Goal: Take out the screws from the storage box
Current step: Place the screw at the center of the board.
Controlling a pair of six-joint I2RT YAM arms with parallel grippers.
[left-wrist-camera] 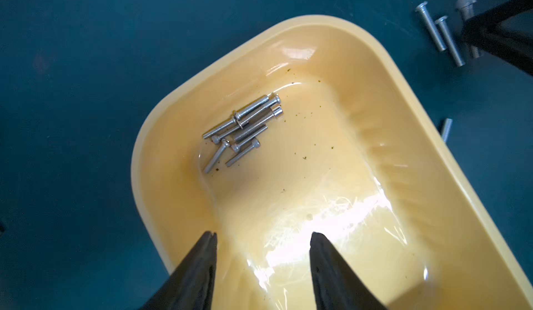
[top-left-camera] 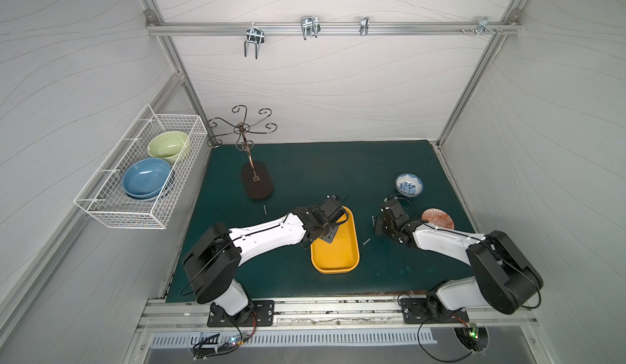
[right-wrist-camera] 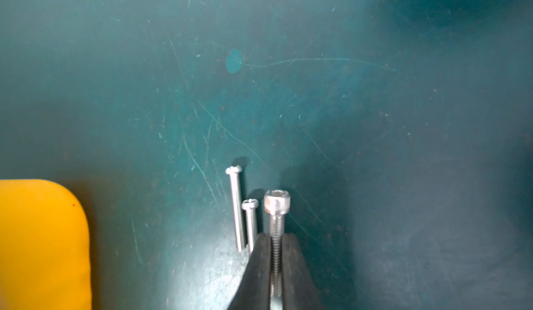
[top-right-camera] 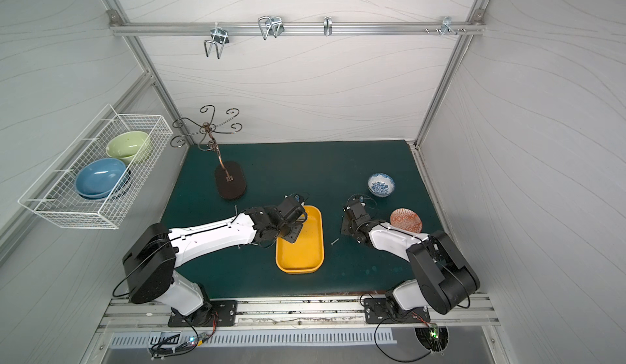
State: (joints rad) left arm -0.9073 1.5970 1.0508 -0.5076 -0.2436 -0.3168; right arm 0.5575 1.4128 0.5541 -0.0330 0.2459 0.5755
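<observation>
The storage box is a yellow tray in the middle of the green mat. Several silver screws lie bunched in one end of it. My left gripper hovers over the tray's floor, open, with nothing between its fingers. My right gripper is on the mat just right of the tray, shut on a cap-head screw that sticks out past its tips. Two more screws lie on the mat beside it. Other loose screws lie on the mat.
A blue-and-white bowl and an orange patterned dish sit at the right of the mat. A dark stand with curled hooks is at the back left. A white wire basket with bowls hangs on the left wall.
</observation>
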